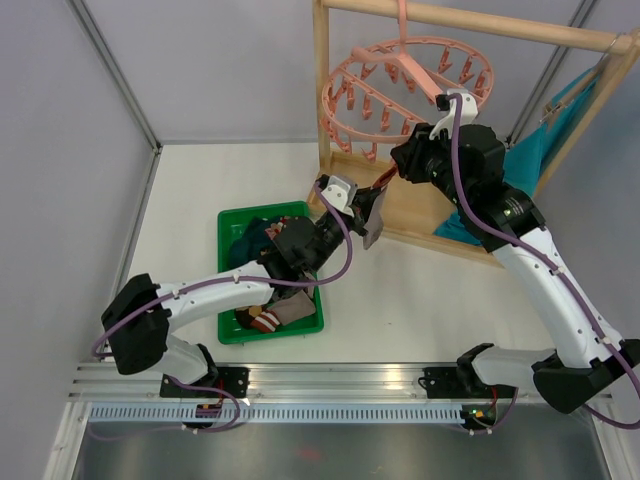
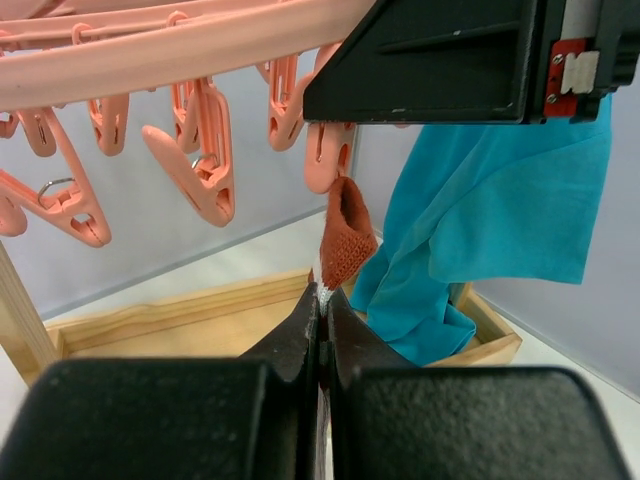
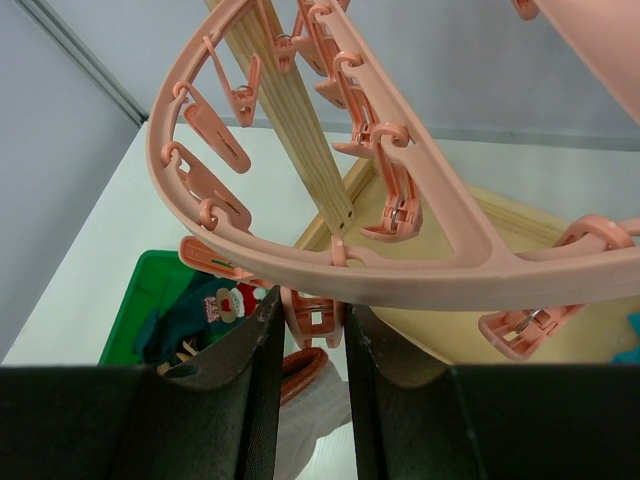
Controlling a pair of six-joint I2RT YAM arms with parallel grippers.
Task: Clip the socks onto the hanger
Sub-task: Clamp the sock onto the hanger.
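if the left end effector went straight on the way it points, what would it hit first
Probably the pink clip peg just past the sock it grips, though depth is unclear.

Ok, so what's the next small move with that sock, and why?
Probably raise the left gripper slightly: the red sock cuff only reaches the mouth of the clip peg that the right gripper pinches, so it looks not yet seated.
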